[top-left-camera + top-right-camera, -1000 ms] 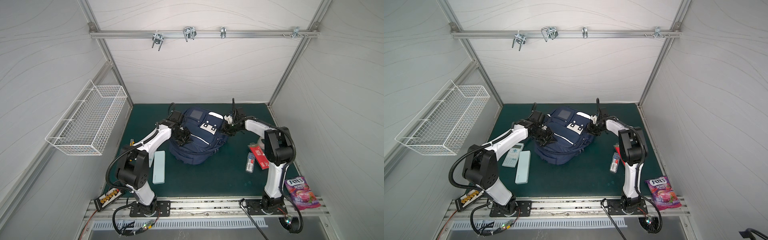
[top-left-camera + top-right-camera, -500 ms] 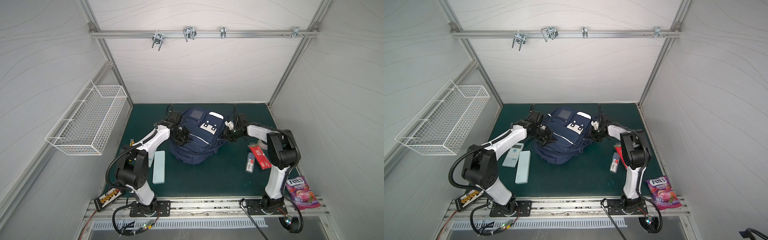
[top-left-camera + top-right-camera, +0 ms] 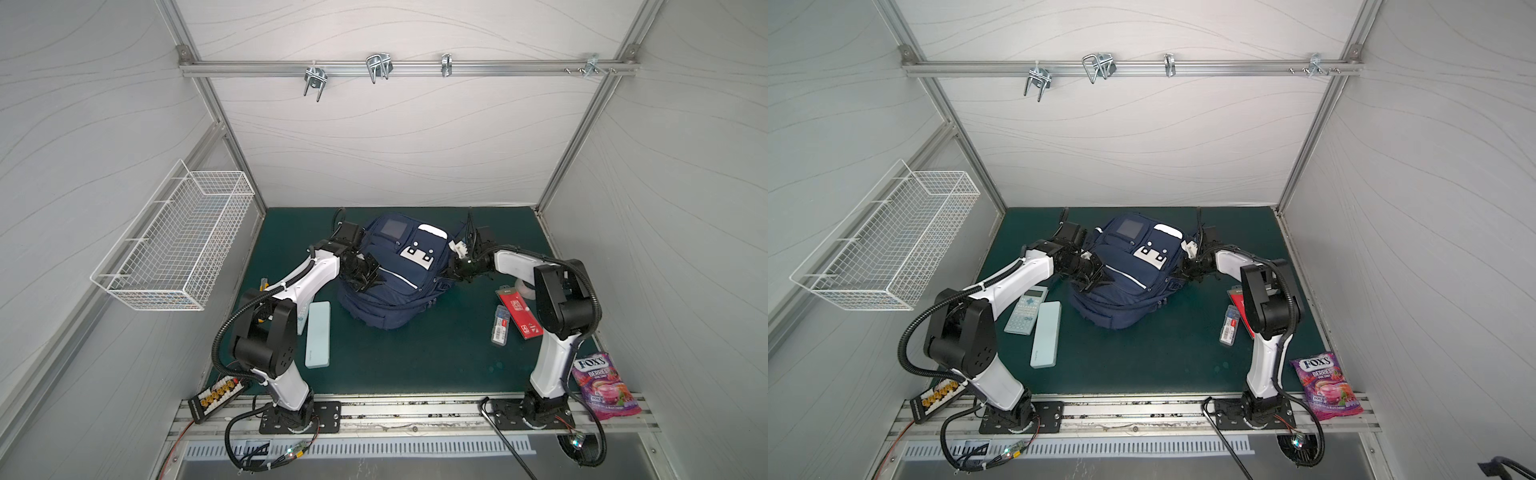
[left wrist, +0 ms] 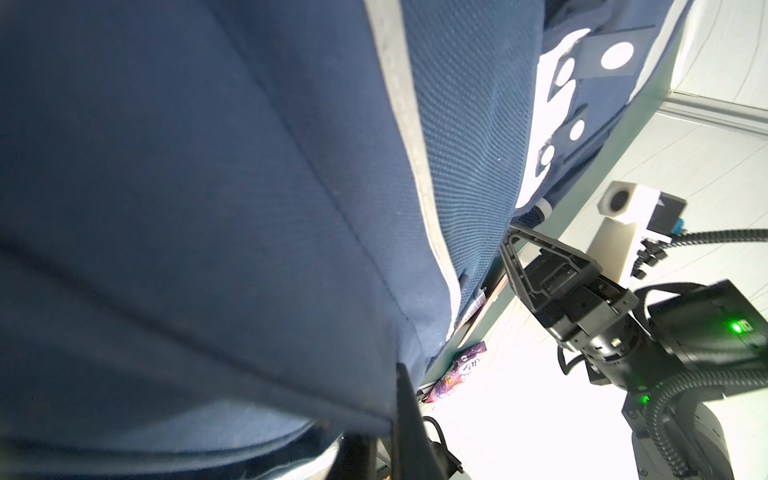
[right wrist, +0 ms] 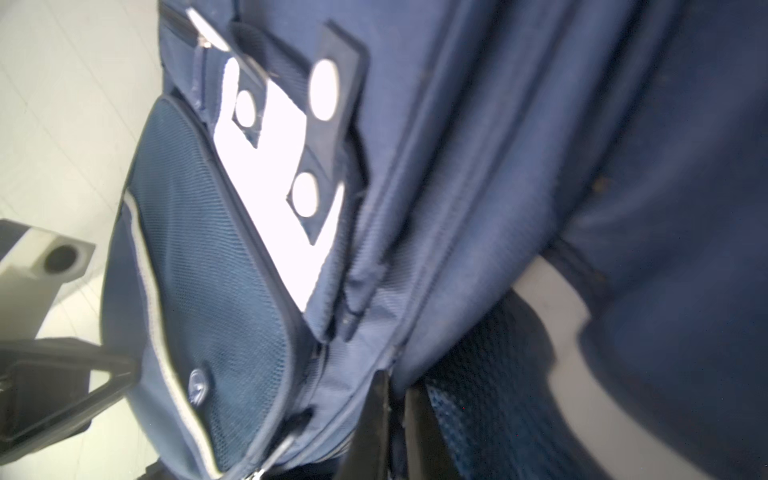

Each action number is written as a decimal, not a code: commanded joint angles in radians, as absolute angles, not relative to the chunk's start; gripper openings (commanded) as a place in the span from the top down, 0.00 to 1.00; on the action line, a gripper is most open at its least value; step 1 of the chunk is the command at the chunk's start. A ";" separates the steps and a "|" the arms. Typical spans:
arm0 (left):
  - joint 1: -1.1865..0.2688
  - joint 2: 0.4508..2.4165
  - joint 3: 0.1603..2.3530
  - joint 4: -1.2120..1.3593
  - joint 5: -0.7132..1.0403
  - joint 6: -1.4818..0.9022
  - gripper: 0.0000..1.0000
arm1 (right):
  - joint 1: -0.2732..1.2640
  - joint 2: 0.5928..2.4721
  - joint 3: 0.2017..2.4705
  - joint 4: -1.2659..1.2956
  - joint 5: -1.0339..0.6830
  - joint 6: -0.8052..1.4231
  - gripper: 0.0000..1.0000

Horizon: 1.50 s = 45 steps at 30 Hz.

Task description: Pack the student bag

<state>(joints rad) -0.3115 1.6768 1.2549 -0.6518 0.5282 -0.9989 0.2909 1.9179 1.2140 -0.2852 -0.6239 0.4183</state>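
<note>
The student bag (image 3: 390, 286) (image 3: 1121, 291), a navy backpack with white stripes and a white dotted patch, lies on the green mat in both top views. My left gripper (image 3: 368, 282) (image 3: 1096, 276) presses on the bag's left flank, shut on a fold of its fabric. In the left wrist view the blue cloth (image 4: 208, 208) fills the frame, pinched at my left gripper (image 4: 382, 419). My right gripper (image 3: 451, 270) (image 3: 1185, 266) is at the bag's right side. In the right wrist view my right gripper (image 5: 395, 386) is shut on a seam of the bag (image 5: 478, 166) beside a mesh pocket.
A pale blue pencil case (image 3: 318, 334) and a calculator (image 3: 1027, 311) lie left of the bag. A red packet (image 3: 519, 309) and a small clear pack (image 3: 500, 330) lie to its right. A purple candy bag (image 3: 602, 384) sits by the right arm's base. A wire basket (image 3: 178, 249) hangs on the left wall.
My right gripper has dropped lower against the bag's right side and closed on its fabric. The left gripper has kept its grip and place.
</note>
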 commanded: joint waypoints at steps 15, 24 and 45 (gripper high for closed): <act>-0.284 1.682 1.216 -0.411 0.578 -1.094 1.00 | 0.400 1.672 1.086 -0.432 -0.464 0.459 0.98; -0.283 1.713 1.254 -0.482 0.571 -1.016 1.00 | 0.437 1.621 1.076 -0.501 -0.398 0.448 0.79; -0.282 1.732 1.269 -0.512 0.577 -0.977 1.00 | 0.468 1.631 1.012 -0.455 -0.376 0.430 0.66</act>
